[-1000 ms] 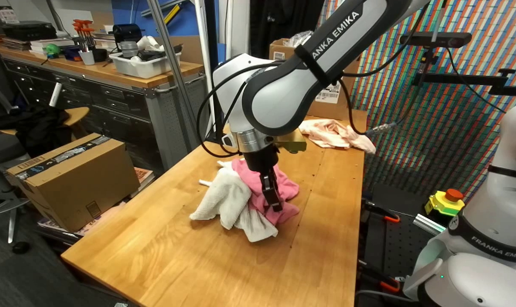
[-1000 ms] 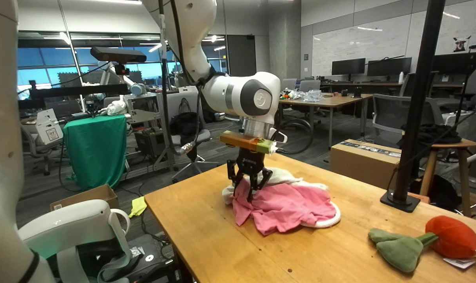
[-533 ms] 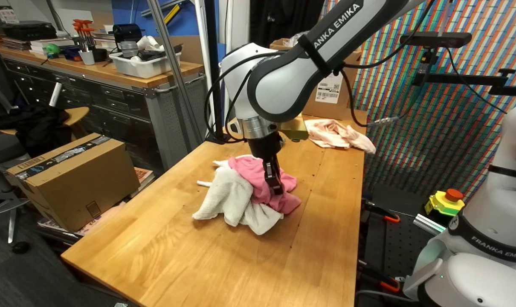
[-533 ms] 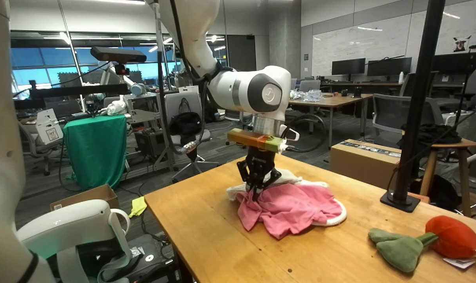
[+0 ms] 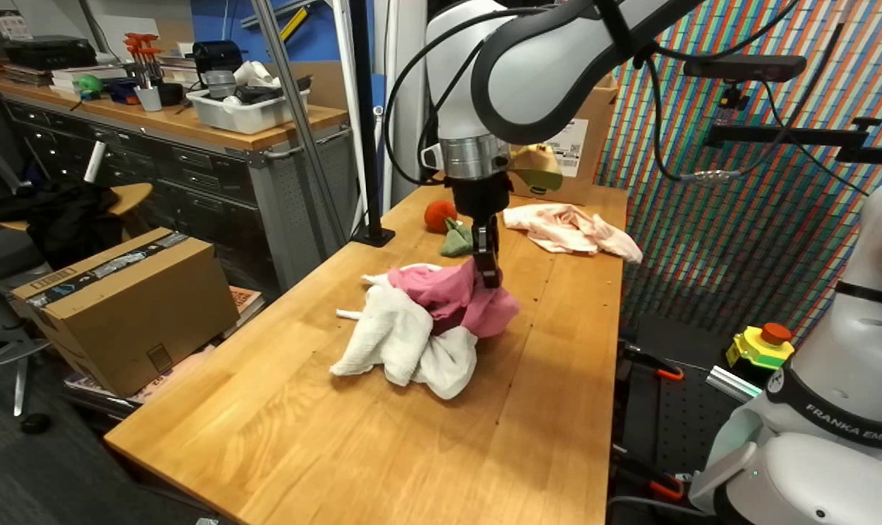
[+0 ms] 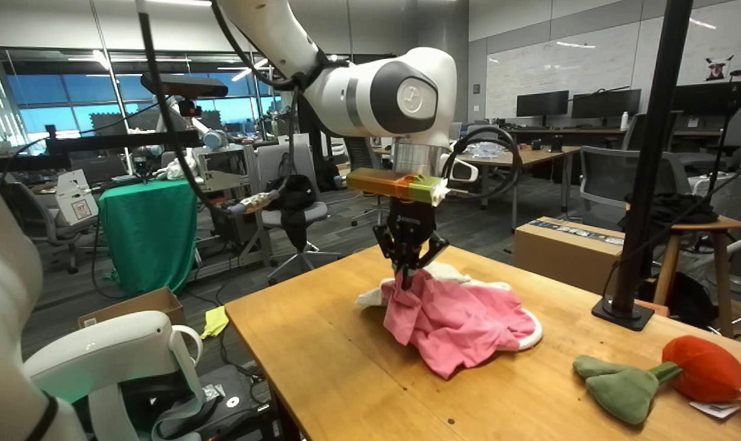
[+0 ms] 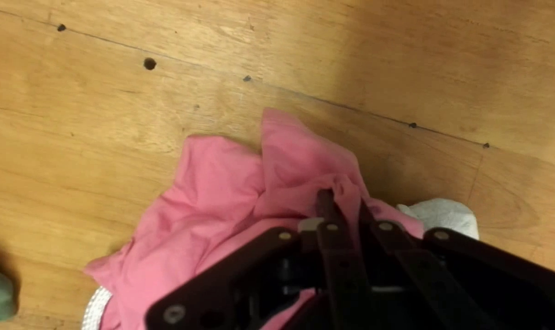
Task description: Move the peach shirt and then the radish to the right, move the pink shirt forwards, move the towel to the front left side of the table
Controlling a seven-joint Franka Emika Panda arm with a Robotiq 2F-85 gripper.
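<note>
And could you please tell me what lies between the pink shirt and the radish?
In an exterior view, a white cloth edge pokes out from under the pink shirt, then wooden tabletop reaches the radish.

We saw smooth, matt cloth in the crumpled pink shirt (image 6: 462, 318) and creased peach shirt (image 5: 568, 231), rough cloth in the bunched white towel (image 5: 391, 329), matt fabric in the round-bodied red-and-green radish (image 6: 694, 369), and faintly glossy wood in the light-brown table (image 5: 383, 452).

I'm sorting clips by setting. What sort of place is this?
Most likely a robotics lab, judging by the robot arm, the workbench with drawers and the large whiteboard.
</note>
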